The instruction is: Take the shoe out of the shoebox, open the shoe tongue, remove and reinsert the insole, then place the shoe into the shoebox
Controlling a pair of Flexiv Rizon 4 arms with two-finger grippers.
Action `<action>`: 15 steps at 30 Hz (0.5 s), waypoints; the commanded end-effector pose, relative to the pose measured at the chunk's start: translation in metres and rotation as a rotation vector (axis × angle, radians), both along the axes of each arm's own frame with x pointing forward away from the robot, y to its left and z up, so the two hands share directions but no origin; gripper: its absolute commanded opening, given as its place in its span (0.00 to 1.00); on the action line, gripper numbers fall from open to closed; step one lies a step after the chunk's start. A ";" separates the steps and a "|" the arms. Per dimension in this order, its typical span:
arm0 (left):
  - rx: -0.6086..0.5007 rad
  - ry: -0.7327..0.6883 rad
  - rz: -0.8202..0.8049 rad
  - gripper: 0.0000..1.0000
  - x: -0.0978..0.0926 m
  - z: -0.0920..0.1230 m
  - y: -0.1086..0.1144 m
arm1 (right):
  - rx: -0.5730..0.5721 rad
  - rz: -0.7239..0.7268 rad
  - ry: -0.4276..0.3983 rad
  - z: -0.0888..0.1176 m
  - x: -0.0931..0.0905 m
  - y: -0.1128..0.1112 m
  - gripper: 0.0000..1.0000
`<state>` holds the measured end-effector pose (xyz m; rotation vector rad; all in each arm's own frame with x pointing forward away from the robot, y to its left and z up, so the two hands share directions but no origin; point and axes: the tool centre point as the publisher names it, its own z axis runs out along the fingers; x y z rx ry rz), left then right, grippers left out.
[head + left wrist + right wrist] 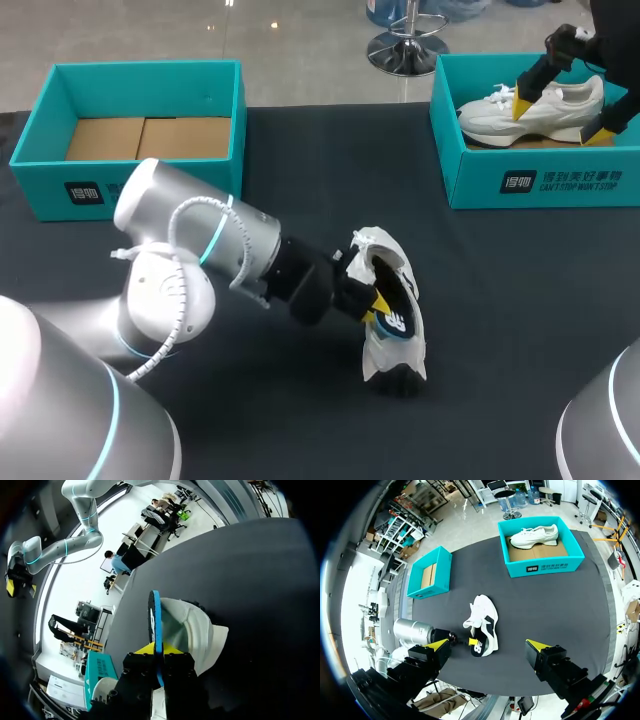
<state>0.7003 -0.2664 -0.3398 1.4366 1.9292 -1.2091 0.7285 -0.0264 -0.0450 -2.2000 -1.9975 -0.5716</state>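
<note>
The left tool (159,652) pinched the blue insole (155,615) at the white shoe (192,630) lying on the dark tabletop (500,300); the right tool (486,645) hung spread wide.

The black surface (520,300) lies open across its right half and between the two boxes, so a reach from the right meets only the shoe (390,352) near the middle. The left arm (210,240) slants over the near-left part to that shoe, its end effector (372,300) clamped on the insole (397,318). The left box (50,170) has a bare floor, a second shoe (490,115) half fills the right box (480,180), and the right end effector (563,116) hangs high above the surface, fingers wide apart.
</note>
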 end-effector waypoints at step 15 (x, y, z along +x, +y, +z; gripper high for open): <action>0.024 -0.006 0.041 0.98 0.013 -0.013 -0.005 | -0.002 0.000 0.005 0.001 0.002 0.001 1.00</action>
